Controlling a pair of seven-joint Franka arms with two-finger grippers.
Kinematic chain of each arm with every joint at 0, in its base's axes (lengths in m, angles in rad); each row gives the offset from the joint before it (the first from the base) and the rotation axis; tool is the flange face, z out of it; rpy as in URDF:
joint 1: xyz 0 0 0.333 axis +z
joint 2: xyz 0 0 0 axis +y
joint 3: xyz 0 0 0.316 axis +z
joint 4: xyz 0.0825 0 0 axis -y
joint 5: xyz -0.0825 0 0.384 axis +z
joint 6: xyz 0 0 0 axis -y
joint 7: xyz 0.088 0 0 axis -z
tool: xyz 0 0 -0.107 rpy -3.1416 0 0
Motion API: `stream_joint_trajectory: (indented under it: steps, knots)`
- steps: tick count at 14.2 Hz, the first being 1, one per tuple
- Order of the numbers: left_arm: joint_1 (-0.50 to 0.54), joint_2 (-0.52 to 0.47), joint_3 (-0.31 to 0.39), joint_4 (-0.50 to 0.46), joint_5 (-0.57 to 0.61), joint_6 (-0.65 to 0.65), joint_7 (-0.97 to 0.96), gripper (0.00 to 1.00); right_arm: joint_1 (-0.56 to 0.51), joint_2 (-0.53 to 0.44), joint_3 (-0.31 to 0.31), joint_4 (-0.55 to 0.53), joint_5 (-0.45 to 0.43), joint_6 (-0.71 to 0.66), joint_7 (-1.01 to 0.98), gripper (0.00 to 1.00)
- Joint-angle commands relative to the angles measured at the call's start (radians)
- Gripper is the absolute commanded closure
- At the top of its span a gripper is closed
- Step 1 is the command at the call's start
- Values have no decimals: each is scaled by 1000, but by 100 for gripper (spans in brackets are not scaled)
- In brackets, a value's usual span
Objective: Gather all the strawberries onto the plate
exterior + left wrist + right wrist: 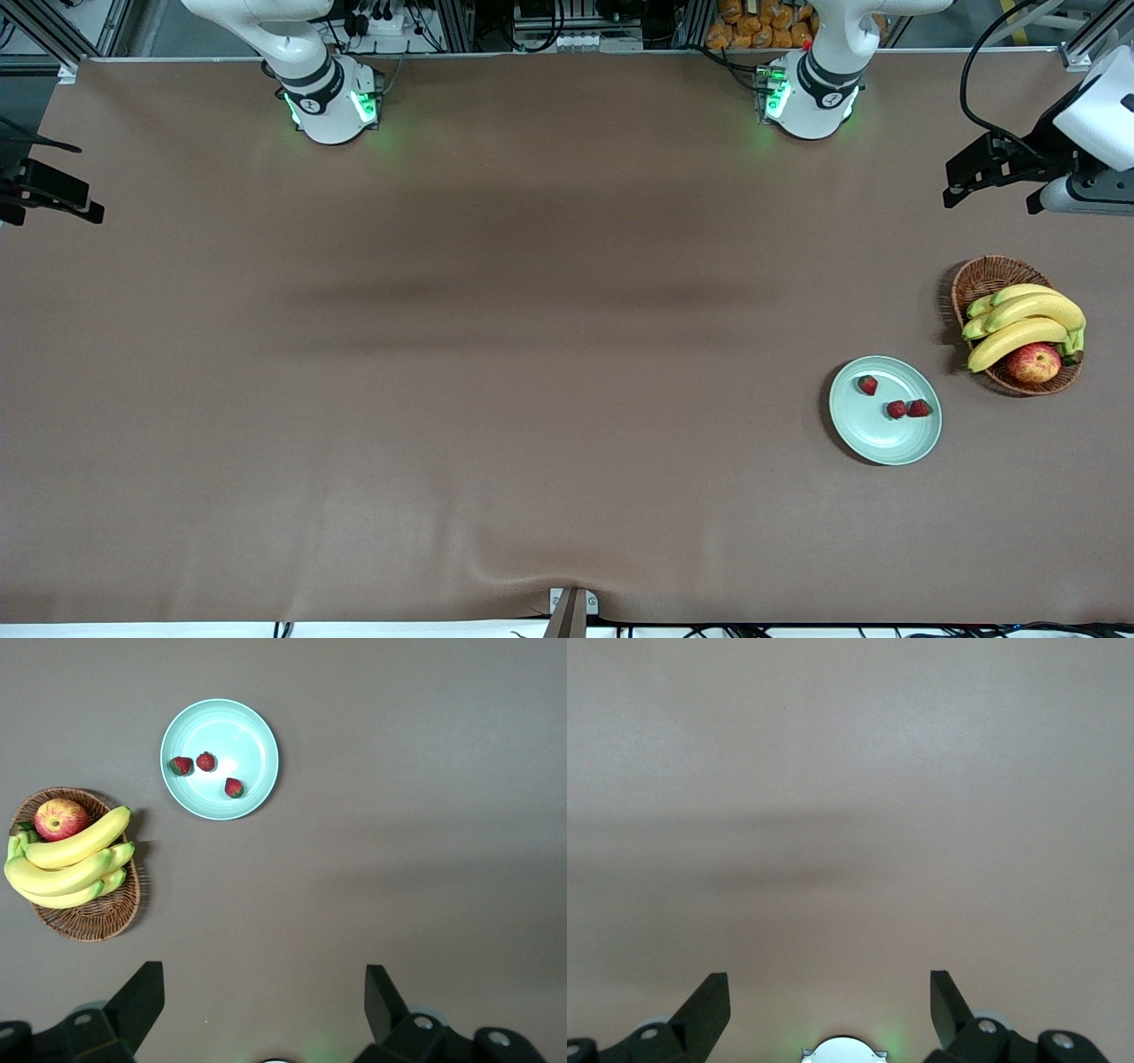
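Three small dark-red strawberries (867, 385) (897, 408) (920, 408) lie on the pale mint-green plate (877, 439), toward the left arm's end of the table. The left wrist view shows the same berries (181, 765) (205, 761) (234, 788) on the plate (235, 731). My left gripper (264, 992) hangs high over the bare table beside the plate, open, with nothing between its fingers. My right gripper (830, 992) is open and holds nothing, high over bare table at the right arm's end.
A brown wicker basket (988, 275) with bananas (1023, 323) and a red-yellow apple (1033, 362) stands beside the plate, a little farther from the front camera. A brown cloth covers the table.
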Motion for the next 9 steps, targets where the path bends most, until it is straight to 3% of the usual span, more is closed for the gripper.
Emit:
stream_joint_trajectory:
  steps: [1, 9]
  knots:
    - [-3, 4, -4, 21, 25, -17, 9, 0, -5, 2, 3, 18, -14, -16, -17, 0]
    - [-3, 4, -4, 21, 23, -9, 7, 0, -5, 2, 4, 18, -14, -16, -17, 0]
